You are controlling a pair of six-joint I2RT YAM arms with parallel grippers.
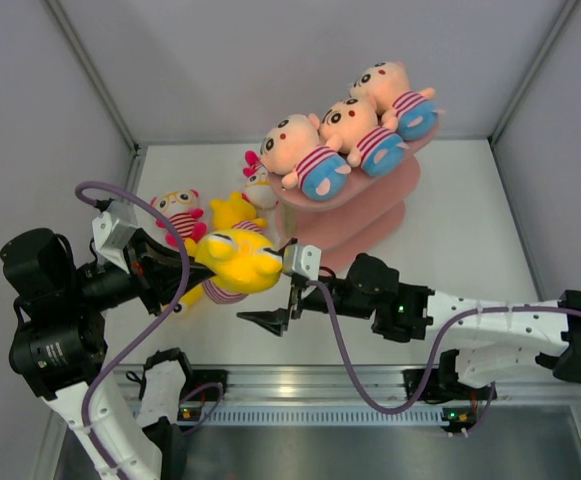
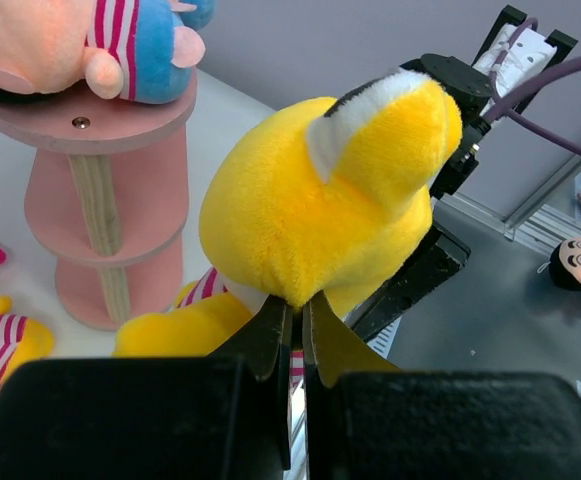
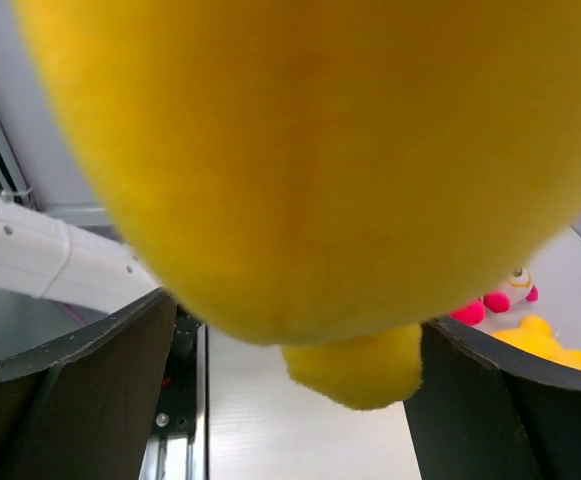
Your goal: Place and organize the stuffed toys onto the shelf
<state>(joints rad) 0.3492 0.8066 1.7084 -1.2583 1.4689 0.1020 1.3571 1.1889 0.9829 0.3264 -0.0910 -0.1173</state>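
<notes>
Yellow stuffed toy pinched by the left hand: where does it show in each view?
Top external: the yellow toy is left of centre, slightly below the middle.
Left wrist: centre of frame, just above the left hand.
Right wrist: fills the upper frame.
Shared landmark: the right hand, with its dark fingers beside the toy in every view.

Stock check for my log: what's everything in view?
shelf: one, pink, far side of table.
peach toys: three, peach with blue shorts, shelf's top tier.
yellow toy: one, yellow, held up before the shelf.
loose toys: four, two yellow, pink-legged, pale-faced, left of the shelf.
doll head: one, dark-haired, grey surface off the table.
left gripper: one, black, shut on the yellow toy.
right gripper: one, black, open around the yellow toy.
</notes>
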